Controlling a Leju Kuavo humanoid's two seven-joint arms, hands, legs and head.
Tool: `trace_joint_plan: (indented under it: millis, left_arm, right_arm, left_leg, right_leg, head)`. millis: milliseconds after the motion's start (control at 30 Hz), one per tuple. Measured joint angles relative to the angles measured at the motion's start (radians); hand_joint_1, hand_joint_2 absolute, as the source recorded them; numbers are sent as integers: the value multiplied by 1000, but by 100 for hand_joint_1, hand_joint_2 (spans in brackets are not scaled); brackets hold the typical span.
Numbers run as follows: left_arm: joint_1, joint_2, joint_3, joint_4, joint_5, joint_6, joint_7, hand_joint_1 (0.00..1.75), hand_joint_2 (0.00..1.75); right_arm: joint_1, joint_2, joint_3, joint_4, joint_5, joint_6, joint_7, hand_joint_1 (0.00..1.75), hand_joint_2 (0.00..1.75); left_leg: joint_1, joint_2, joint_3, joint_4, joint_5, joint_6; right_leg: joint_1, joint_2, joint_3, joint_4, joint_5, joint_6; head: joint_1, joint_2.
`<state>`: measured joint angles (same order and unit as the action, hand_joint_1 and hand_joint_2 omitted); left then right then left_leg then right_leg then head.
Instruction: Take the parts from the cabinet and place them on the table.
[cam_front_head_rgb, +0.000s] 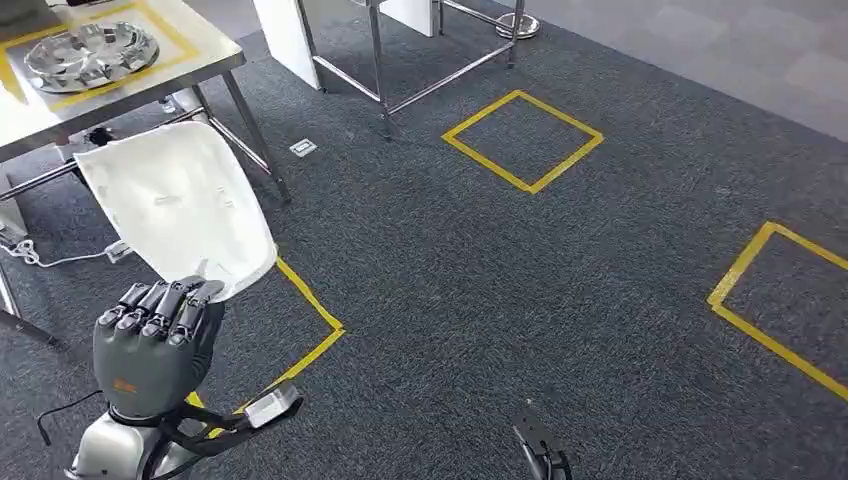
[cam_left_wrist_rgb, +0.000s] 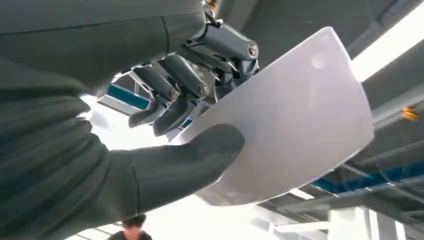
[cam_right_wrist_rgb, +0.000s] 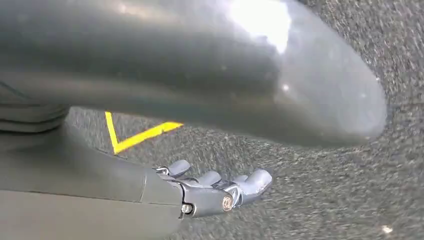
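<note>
The white curved panel (cam_front_head_rgb: 180, 205) is held up at the near left of the scene, in front of the metal table (cam_front_head_rgb: 215, 45) that stands at the far left. It looks like a thin moulded plastic shell: probably light and fairly stiff, with a smooth glossy skin that could slide in a loose hold. Its broad face would catch on things and lever against the fingers, so a grip at the edge, thumb on one face and fingers on the other, seems the sensible hold.

That is how the left hand (cam_front_head_rgb: 155, 335) has it. In the left wrist view the thick thumb (cam_left_wrist_rgb: 200, 155) presses on one face of the panel's near edge while the darker fingers (cam_left_wrist_rgb: 175, 92) curl over behind it, closed firmly on the panel with most of the sheet jutting out beyond them.

The right hand (cam_right_wrist_rgb: 215, 187) hangs low over the dark carpet (cam_front_head_rgb: 560, 290), holding nothing, its fingers loosely extended and slightly apart.

On the table lies a silver hubcap (cam_front_head_rgb: 90, 55) inside a yellow tape outline; further yellow tape squares (cam_front_head_rgb: 522, 140) mark the carpet to the right.
</note>
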<state>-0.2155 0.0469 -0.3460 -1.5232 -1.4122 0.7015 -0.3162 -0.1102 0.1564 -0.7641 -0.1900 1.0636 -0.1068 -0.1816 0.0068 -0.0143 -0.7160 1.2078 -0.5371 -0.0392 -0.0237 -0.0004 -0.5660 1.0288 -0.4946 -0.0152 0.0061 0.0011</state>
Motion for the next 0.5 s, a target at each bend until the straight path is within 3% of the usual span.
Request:
trace_joint_plan:
  millis: [33, 67, 100, 133, 167, 200, 233, 267, 367, 400, 433, 467, 500]
  left_arm:
    - [1, 0, -2, 0, -5, 0, 2, 175, 175]
    - [3, 0, -3, 1, -6, 0, 3, 175, 175]
    - [4, 0, -3, 2, -6, 0, 4, 175, 175]
    - [4, 1, -3, 2, -7, 0, 5, 175, 175]
    - [4, 1, -3, 1, -7, 0, 5, 175, 175]
    - [4, 0, -3, 0, -7, 0, 5, 175, 175]
    - [2, 0, -3, -2, -7, 0, 5, 175, 175]
    - [2, -1, -4, -3, -8, 0, 5, 175, 175]
    - [4, 0, -4, -4, -8, 0, 5, 175, 175]
    - [4, 0, -4, -6, -8, 0, 5, 175, 175]
    - [3, 0, -4, -7, -8, 0, 5, 175, 175]
    - [0, -2, -5, -7, -8, 0, 8, 175, 175]
    - [1, -6, -6, -7, -8, 0, 8, 175, 175]
  right_arm:
    - [0, 0, 0, 0, 2, 0, 0, 0, 0]
    - [-1, 0, 0, 0, 4, 0, -2, 0, 0]
    - [-2, 0, 0, 0, 5, 0, -4, 0, 0]
    - [-4, 0, 0, 0, 5, 0, -5, 0, 0]
    - [-7, 0, 0, 0, 5, 0, -5, 0, 0]
    - [-10, 0, 0, 0, 5, 0, -5, 0, 0]
    - [-12, 0, 0, 0, 6, 0, -6, 0, 0]
    - [-14, 0, 0, 0, 6, 0, -8, 0, 0]
    - [-17, 0, 0, 0, 6, 0, -8, 0, 0]
    - [-19, 0, 0, 0, 7, 0, -8, 0, 0]
    - [-21, 0, 0, 0, 8, 0, -9, 0, 0]
    - [-20, 0, 0, 0, 8, 1, -10, 0, 0]
    - [-18, 0, 0, 0, 8, 1, -10, 0, 0]
  left_leg:
    - [1, 4, -39, 82, -33, -2]
    - [2, 5, -60, 128, -43, -4]
    - [2, 6, -55, 122, -28, -3]
    - [2, 9, -29, 75, 2, -2]
    - [2, 19, 18, -9, 43, 2]
    - [0, 47, 73, -106, 81, 7]
    - [-10, 121, 104, -169, 75, 17]
    - [-13, 112, 109, -172, 80, 28]
    - [-16, 67, 100, -171, 82, 42]
    - [-6, 52, 106, -179, 89, 51]
    - [-3, 41, 106, -182, 90, 55]
    - [-1, 30, 104, -182, 93, 60]
    - [-1, 17, 103, -182, 93, 62]
  right_leg:
    - [2, -19, -1, 0, -1, -2]
    - [3, -35, -1, 1, -2, -3]
    - [3, -49, 0, 1, -3, -2]
    - [4, -63, 2, 1, -5, -2]
    - [4, -78, 5, 1, -8, 1]
    - [5, -91, 9, 3, -11, 5]
    - [9, -100, 13, 3, -15, 10]
    - [17, -109, 13, 6, -20, 17]
    - [17, -146, 24, -2, -22, 30]
    - [13, -138, 25, 2, -29, 40]
    - [8, -70, 17, 24, -47, 46]
    - [8, -27, -9, 84, -84, 48]
    - [7, -11, -45, 161, -121, 50]
  head:
    - [0, 0]
    - [0, 0]
    - [0, 0]
    - [-1, 0]
    - [0, 0]
    - [0, 0]
    - [-1, 0]
    - [1, 0]
    - [2, 0]
    - [3, 0]
    - [6, 0]
    - [8, 0]
    - [13, 0]
